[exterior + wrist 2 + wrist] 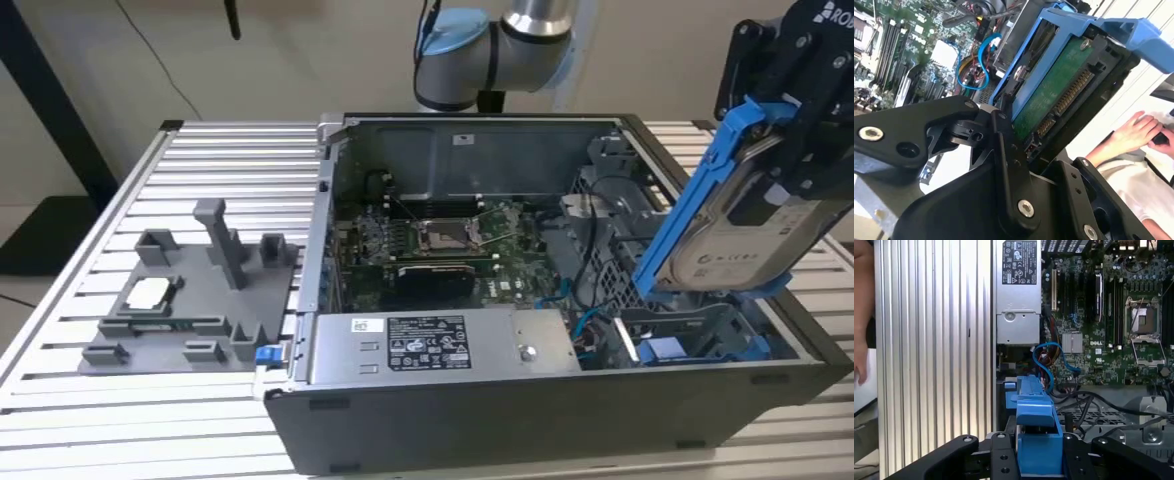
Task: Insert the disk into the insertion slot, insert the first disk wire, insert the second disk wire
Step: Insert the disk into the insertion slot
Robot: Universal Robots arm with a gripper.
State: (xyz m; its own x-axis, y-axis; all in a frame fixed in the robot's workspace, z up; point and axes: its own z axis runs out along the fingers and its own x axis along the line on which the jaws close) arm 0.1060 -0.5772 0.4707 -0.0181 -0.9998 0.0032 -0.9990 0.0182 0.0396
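Note:
The disk (738, 232), silver-grey with a white label in a bright blue caddy, hangs steeply tilted above the case's front corner on the exterior view's right. My gripper (790, 160) is shut on its upper part. The lower end sits just over the insertion slot (694, 335), a dark bay with blue rails. The second wrist view shows the disk's green circuit board (1054, 95) between the black fingers (1004, 145). In the first wrist view the blue caddy (1036, 432) points toward the bay's blue rail (1010, 392). A blue disk wire (1046, 352) loops loose beside the bay.
The open computer case (400, 420) lies on a slatted metal table (227, 150). A grey labelled power-supply box (414, 345) sits beside the bay, the motherboard (441, 240) behind it. A grey fixture (187, 290) stands at the exterior view's left. A person's hand (1134, 132) rests beyond the table.

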